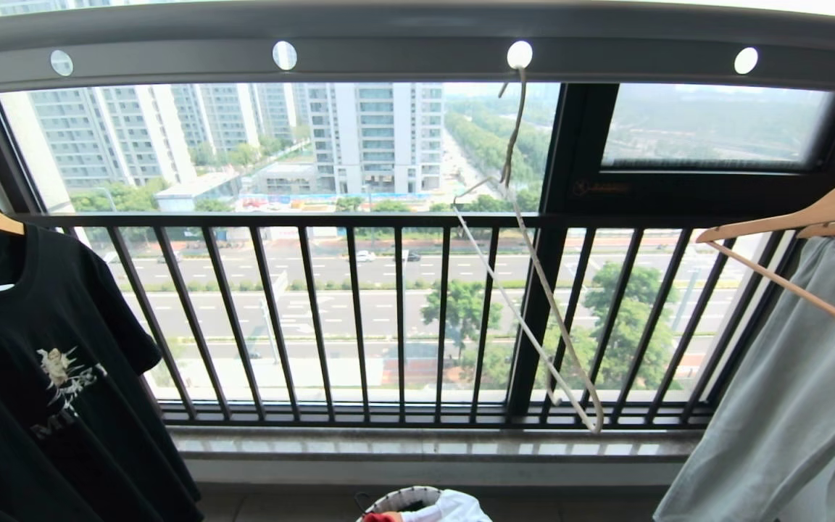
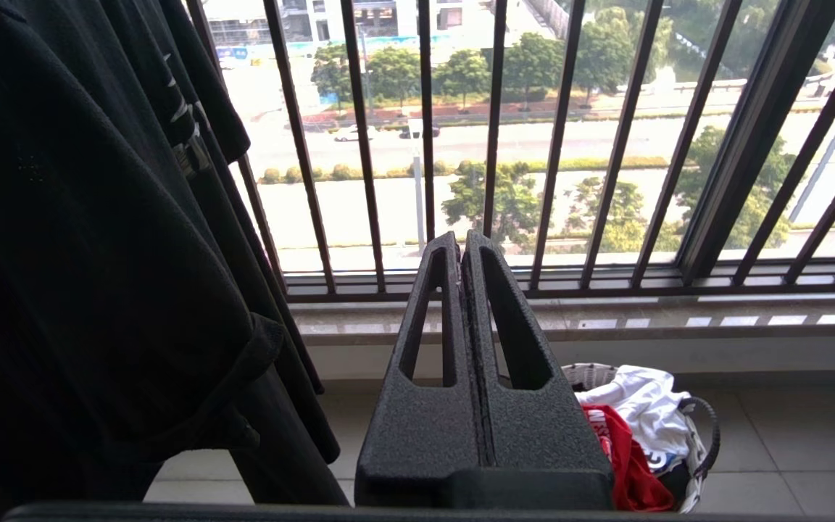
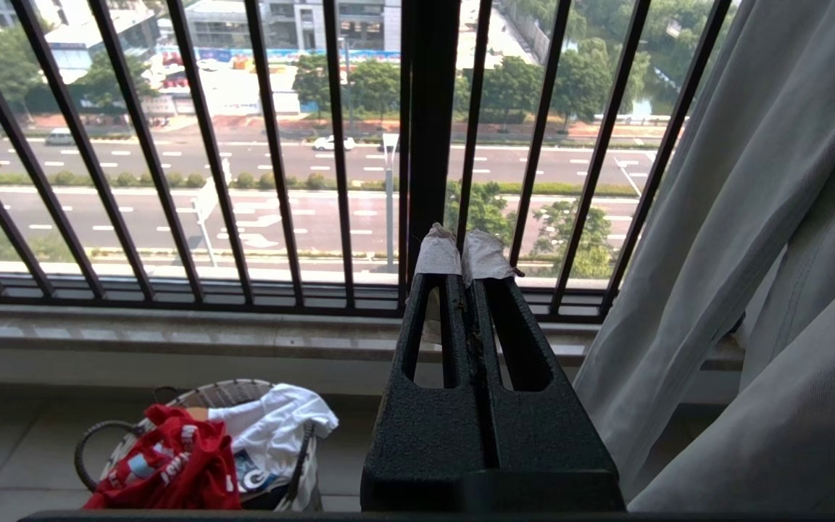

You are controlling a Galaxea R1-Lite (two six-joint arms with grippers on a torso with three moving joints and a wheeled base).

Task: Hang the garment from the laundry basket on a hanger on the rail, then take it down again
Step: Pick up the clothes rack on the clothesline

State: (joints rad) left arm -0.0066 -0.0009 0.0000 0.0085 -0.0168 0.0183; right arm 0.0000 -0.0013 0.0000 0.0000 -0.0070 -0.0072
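Down on the floor below the window sill, the garment (image 3: 171, 464) in the laundry basket (image 3: 98, 435) should be pinched at an exposed fold once the right gripper (image 3: 461, 257), now pressed together, is spread

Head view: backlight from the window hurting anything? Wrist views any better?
Head view: bright window behind, so the black T-shirt is near-silhouette and the rail bows with lens distortion; the cream hanger is thin against the street. Left wrist view: shut left claw and the shirt are dark, the outdoors washed out. Right wrist view: red T-shirt in the laundry basket reads clearly.
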